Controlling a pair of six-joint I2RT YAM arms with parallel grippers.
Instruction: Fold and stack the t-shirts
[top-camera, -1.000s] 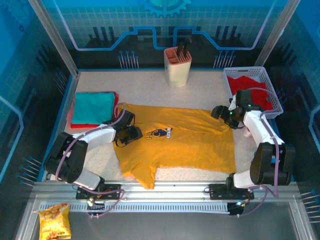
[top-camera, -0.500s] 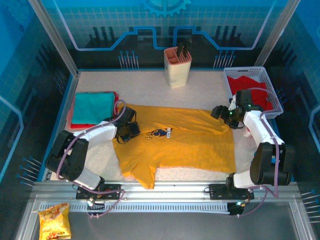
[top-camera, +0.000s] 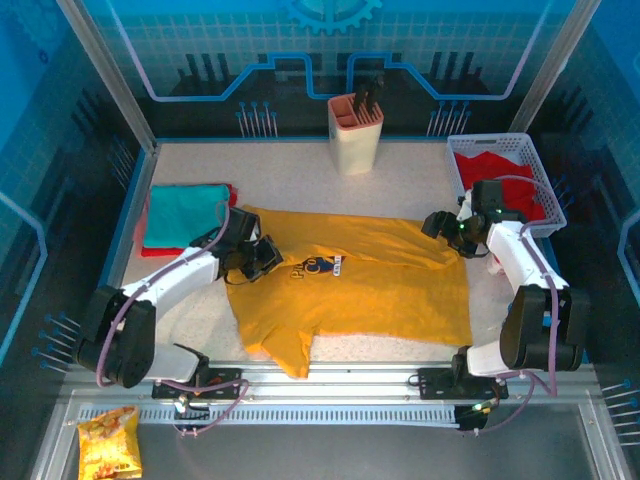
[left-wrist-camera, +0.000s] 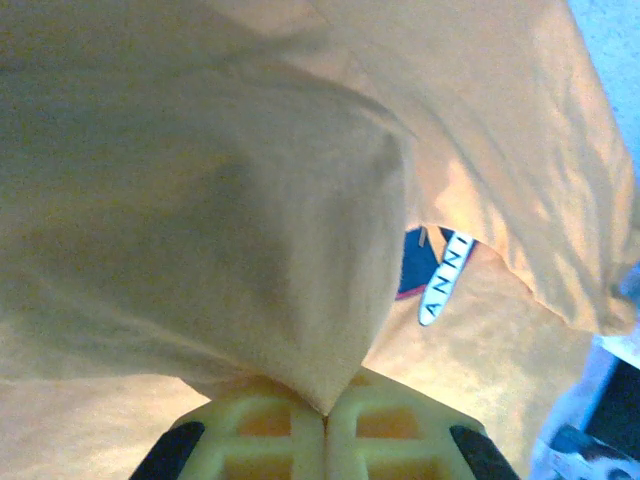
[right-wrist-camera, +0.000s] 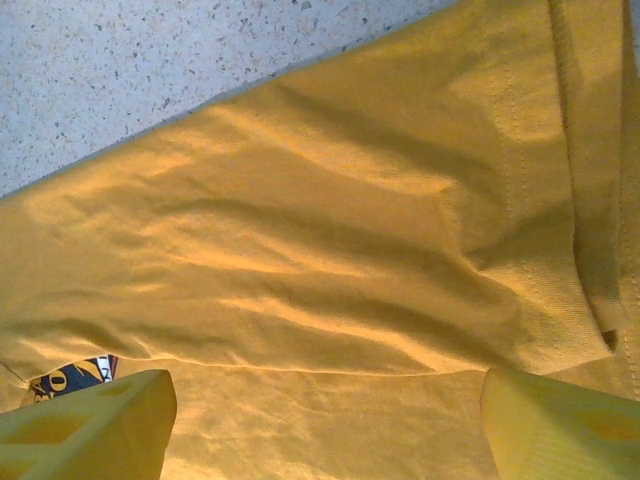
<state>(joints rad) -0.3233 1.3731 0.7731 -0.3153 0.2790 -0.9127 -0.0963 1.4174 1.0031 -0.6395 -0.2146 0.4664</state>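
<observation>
My L gripper (top-camera: 262, 258) is shut tight on a bump of the yellow t-shirt (top-camera: 380, 290), close to its dark print (top-camera: 322, 267). On the L wrist cam the cloth is pinched where my two fingers (left-wrist-camera: 260, 440) meet. My R gripper (top-camera: 437, 222) is wide open over the shirt's far R edge, well above it. The shirt lies spread mid table (top-camera: 290, 180). A teal t-shirt (top-camera: 183, 215) sits folded at L. A red t-shirt (top-camera: 500, 170) is in the white basket (top-camera: 490, 138).

Blue-lit circuit-patterned back wall (top-camera: 450, 40); speckled pale tabletop (top-camera: 290, 175); aluminium front rail (top-camera: 330, 375)
</observation>
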